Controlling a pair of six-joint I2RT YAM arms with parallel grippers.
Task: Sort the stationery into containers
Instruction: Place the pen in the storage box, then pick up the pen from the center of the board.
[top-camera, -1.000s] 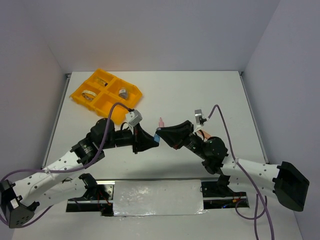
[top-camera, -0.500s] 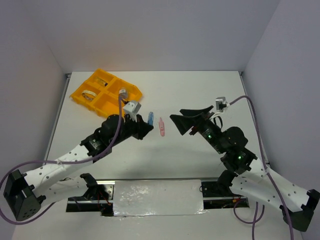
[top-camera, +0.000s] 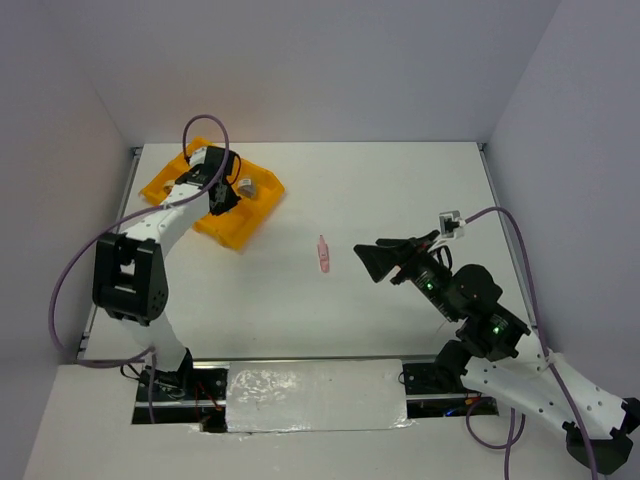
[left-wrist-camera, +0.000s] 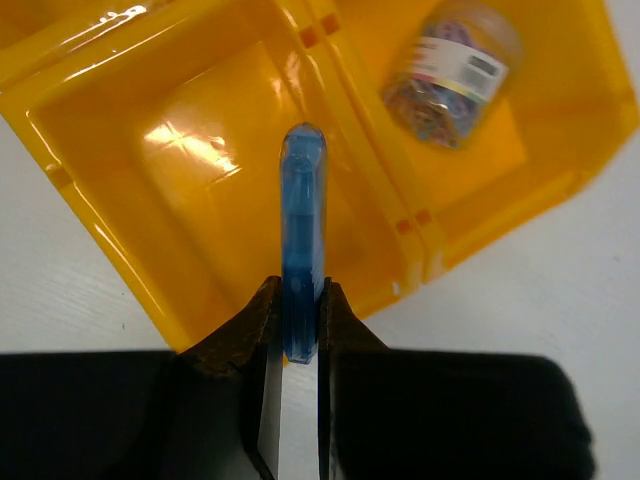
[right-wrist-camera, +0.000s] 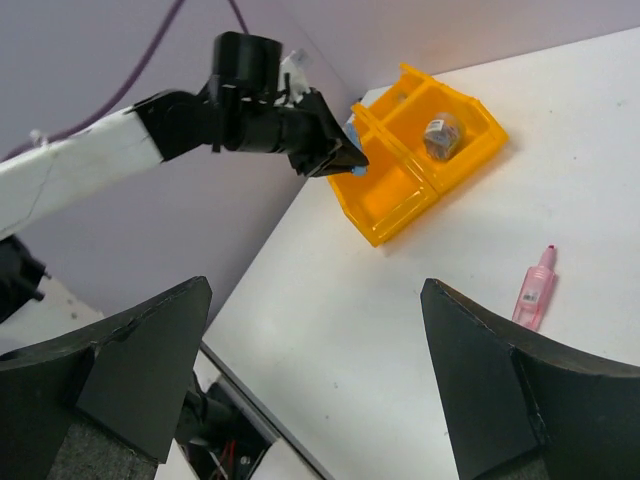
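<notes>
Nearest the bases, the right arm (top-camera: 480, 320) hangs over the white counter (top-camera: 400, 190). The right jaws are spread wide with nothing between them. Its own wrist camera shows the two dark fingers (right-wrist-camera: 110, 370) far apart at the frame's lower corners.

Just beyond lies a pink piece (top-camera: 323, 254), flat on the counter and well apart from everything else. The right wrist view makes out its narrow end, which points away from the arm.

At the far left, the left arm (top-camera: 150, 225) reaches over the orange-yellow tray (top-camera: 232, 236). From above, the arm hides what it carries. The left wrist view shows the left jaws nearly closed, clamped on one end of a light-blue piece (left-wrist-camera: 302, 220). The piece juts out over an empty compartment (left-wrist-camera: 190, 170), close beside the dividing wall. Whether it touches the tray cannot be told.

In the neighbouring compartment sits a small clear jar (left-wrist-camera: 455, 75) with a printed label, packed with many-coloured bits. The overhead view reduces this detail to a greyish spot.
</notes>
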